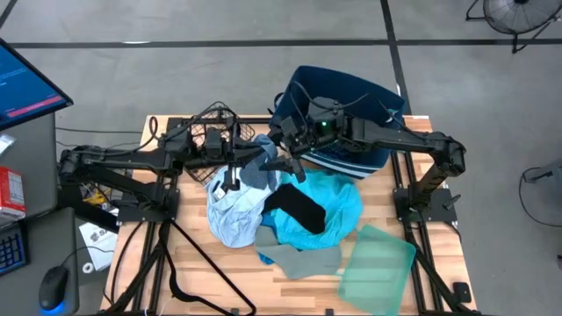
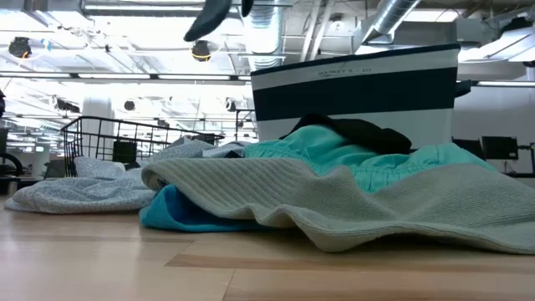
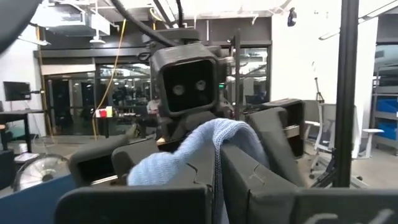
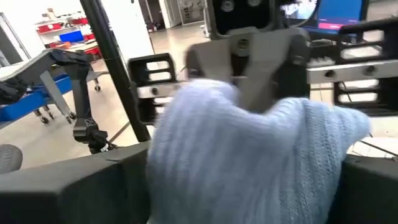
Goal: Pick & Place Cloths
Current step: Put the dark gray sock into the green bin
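Your left claw (image 1: 261, 163) and right claw (image 1: 283, 161) meet above the desk (image 1: 219, 272), the left clamped and the right closing on one blue-grey knit cloth (image 1: 257, 168) beside the navy bin (image 1: 351, 101). A handover looks underway; next, one claw should release.

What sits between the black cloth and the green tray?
In the high view, turquoise cloth and a grey cloth edge lie between the black cloth and green tray.

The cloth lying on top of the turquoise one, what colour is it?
Black. The small black cloth shows best in the high view.
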`<state>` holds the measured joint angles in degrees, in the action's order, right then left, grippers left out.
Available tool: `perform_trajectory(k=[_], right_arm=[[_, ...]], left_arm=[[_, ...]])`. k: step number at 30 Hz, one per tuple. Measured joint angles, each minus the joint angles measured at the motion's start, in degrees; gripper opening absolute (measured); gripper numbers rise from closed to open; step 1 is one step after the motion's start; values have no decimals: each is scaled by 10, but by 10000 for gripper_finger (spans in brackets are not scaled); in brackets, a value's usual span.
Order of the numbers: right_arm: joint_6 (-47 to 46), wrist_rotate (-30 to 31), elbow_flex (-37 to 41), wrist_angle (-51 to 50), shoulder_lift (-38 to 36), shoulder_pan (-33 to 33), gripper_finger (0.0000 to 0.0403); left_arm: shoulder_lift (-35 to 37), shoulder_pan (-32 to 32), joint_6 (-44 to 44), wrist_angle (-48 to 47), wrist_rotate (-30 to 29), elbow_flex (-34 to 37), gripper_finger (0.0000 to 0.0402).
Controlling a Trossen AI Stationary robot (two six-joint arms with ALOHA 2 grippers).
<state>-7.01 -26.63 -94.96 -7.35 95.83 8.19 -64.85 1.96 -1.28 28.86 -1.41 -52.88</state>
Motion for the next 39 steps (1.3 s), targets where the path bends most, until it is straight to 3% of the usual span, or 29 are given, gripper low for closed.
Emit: perform_trajectory(k=[4, 10, 11, 19, 25, 28, 32, 35, 39], right_arm=[[0, 2, 0, -8, 0, 2, 201], [0, 1, 0, -10, 0, 5, 32], [0, 3, 0, -11, 0, 5, 18], [-21, 101, 0, -37, -19, 8, 6], [-16, 212, -1, -128, -91, 24, 3], [-25, 222, 0, -207, -138, 29, 2], [-85, 246, -1, -391, -210, 10, 1], [-172, 292, -1, -539, -252, -36, 1], [-333, 362, -1, -681, -281, -145, 1]], left_arm=[[0, 0, 0, 7, 17, 0, 0], [-3, 0, 2, 8, 19, 0, 0], [-3, 0, 2, 8, 19, 0, 0], [-3, 0, 1, 7, -3, 1, 9], [-3, 0, 1, -10, -6, 1, 62], [-3, 0, 1, -30, -17, 1, 96], [-3, 0, 5, -58, -34, 1, 131], [-3, 0, 5, -63, -39, 1, 144], [-3, 1, 6, -67, -48, 1, 147]])
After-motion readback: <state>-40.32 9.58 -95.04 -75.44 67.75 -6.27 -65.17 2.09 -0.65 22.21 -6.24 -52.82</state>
